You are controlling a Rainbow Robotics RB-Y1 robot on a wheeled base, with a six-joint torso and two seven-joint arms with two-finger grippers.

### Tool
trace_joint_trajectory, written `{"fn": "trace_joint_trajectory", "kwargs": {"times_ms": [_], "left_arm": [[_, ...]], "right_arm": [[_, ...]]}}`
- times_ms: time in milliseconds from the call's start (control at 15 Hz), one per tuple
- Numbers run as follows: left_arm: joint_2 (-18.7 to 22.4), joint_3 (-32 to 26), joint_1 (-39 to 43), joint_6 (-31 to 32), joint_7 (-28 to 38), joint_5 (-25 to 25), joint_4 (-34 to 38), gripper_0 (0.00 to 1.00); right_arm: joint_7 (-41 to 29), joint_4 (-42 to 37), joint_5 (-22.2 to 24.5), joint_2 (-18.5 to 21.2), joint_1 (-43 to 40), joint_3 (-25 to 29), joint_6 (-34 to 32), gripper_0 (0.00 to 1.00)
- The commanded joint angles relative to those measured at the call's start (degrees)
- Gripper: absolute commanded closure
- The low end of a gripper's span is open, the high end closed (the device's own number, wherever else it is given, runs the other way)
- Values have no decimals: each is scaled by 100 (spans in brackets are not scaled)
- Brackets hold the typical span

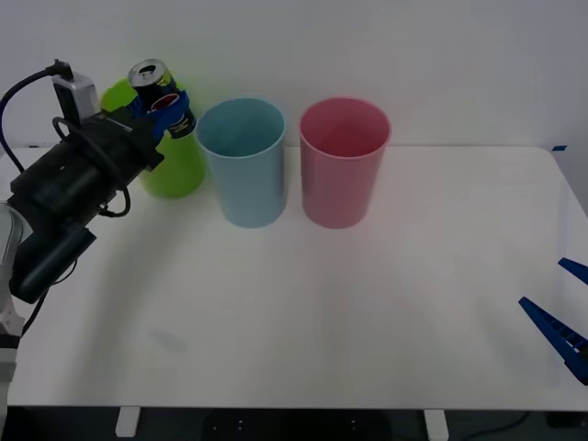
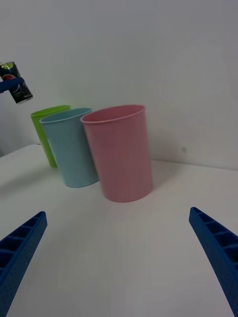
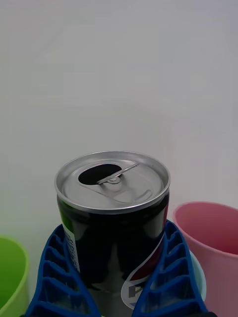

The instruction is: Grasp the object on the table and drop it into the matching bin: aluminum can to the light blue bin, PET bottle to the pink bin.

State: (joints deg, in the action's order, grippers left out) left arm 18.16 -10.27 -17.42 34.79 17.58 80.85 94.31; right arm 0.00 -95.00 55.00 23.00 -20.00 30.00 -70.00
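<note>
can held high, not yet over the blue bin

left gripper is clamped on the can, fingers on both sides of the body. it's up in the air, above the level of the bin rims. from the front view it sits over the green bin, just beside the blue bin rim on the robot's left, not over the blue opening yet. pink bin stands next to blue, on its right. right gripper waits raised at the right edge of the table, fingers spread, holding nothing.

risks, as i read it:
- letting go here prob. drops the can into the green bin or onto its rim, wrong bin, since it looks closer to green than blue.
- moving across, the can or fingers could clip the blue rim if the arm dips; the bins look light and could tip or slide into pink.
- grip is on the mid body w/ smooth metal sides; wrist view shows the fingers wrapping the middle part, so a jerk could let it pivot or slip.
- the top is already opened; can't tell if any liquid is left inside, a tilt could spill.

orientation: long axis near upright but tilted, silver top up and leaning toward the robot's left in the front view. the opened mouth faces up toward the wrist cam, logo on the side facing the blue/pink bins.
</note>
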Motion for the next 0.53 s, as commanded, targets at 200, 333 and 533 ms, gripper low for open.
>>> {"fn": "trace_joint_trajectory", "kwargs": {"times_ms": [200,333,533], "left_arm": [[-462,-1,-438,-68,0,651,-334,100],[-550,-1,-710,-68,0,915,-580,100],[-585,69,-1132,-68,0,1188,-1011,100]], "right_arm": [[0,0,0,0,0,0,0,0],[0,0,0,0,0,0,0,0],[0,0,0,0,0,0,0,0]]}}
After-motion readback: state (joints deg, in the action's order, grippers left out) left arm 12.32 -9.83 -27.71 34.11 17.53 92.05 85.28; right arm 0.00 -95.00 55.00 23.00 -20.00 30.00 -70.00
